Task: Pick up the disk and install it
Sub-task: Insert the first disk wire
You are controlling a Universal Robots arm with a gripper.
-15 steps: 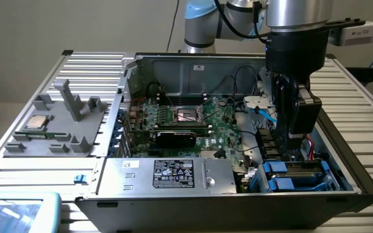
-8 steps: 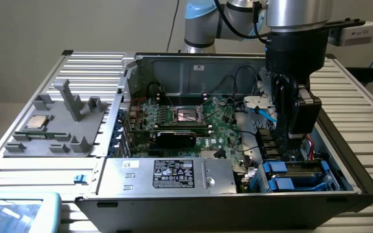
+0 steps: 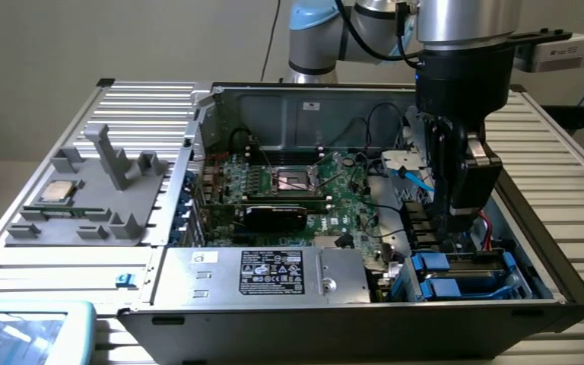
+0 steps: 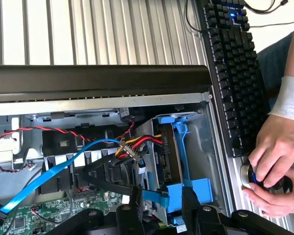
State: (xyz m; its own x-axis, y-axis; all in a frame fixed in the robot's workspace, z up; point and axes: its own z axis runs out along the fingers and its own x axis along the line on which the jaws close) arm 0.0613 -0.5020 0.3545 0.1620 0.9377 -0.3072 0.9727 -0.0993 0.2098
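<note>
The disk (image 4: 172, 161) sits in its blue carrier inside the drive bay at the case's corner. The gripper (image 4: 159, 210), fingers parted, hovers near the carrier's blue tab without clamping it. In my judgement, a straight, square push along the bay rails seats it best, clear of the cables (image 4: 132, 147).

Lots of blue in this case

Blue disk carrier (image 4: 188, 188), blue cable (image 4: 49, 174), green motherboard (image 3: 312, 190), black keyboard (image 4: 232, 63), red-black twisted wires (image 4: 19, 139).

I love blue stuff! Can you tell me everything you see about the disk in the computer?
The disk is a flat dark slab seen edge-on, framed by a blue plastic carrier with a wide blue tab at its end. It sits slotted in the grey metal drive bay, in a corner of the open computer case. The end effector is near that tab, not touching it.
</note>
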